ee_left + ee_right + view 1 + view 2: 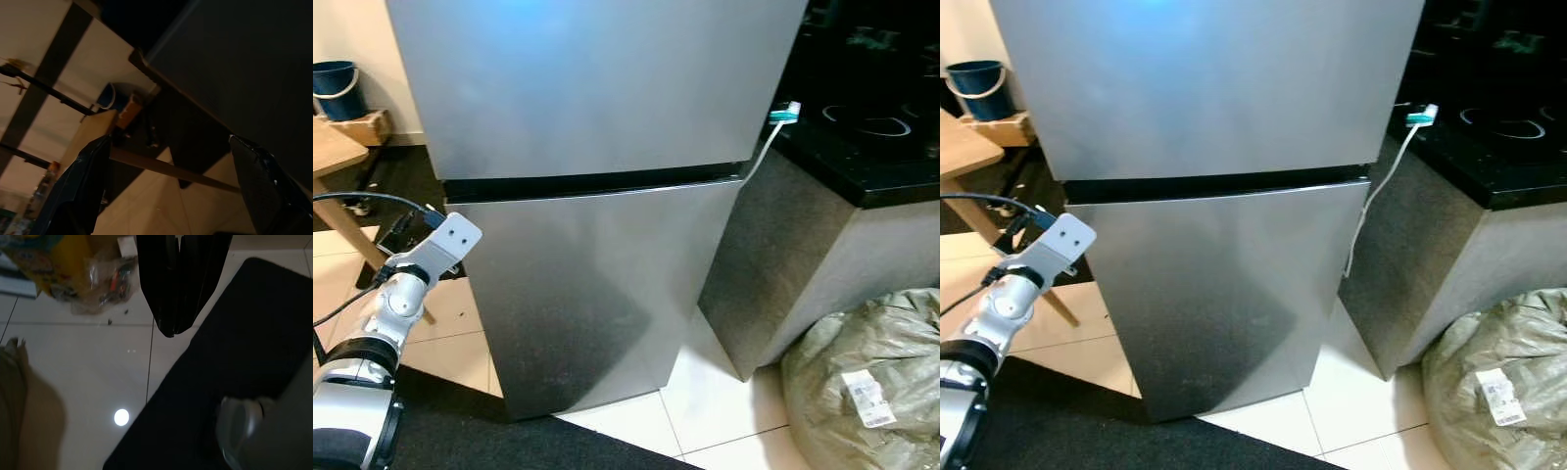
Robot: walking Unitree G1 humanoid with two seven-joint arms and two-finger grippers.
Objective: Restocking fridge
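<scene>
The big silver fridge (pixel 597 196) stands shut right ahead, heavy, hard and smooth, so the wide-open left end effector (pixel 171 181) near its left edge should pull there, while the right end effector (pixel 178 284) hangs closed.

Head views are decently lit and mostly sharp, with a soft bluish glare across the top of the tall silver two-door fridge (pixel 597 196) and a darker shadow patch low on its lower door, off to the right of the raised left claw (pixel 171 191). The left wrist view is really dim and murky, its two black fingers (pixel 83 191) just blurry dark shapes against pale floor. The right wrist view is dull too, with one round white light reflection on the glossy cream floor tiles (pixel 88 377) below the blurred right claw (pixel 171 308).
</scene>
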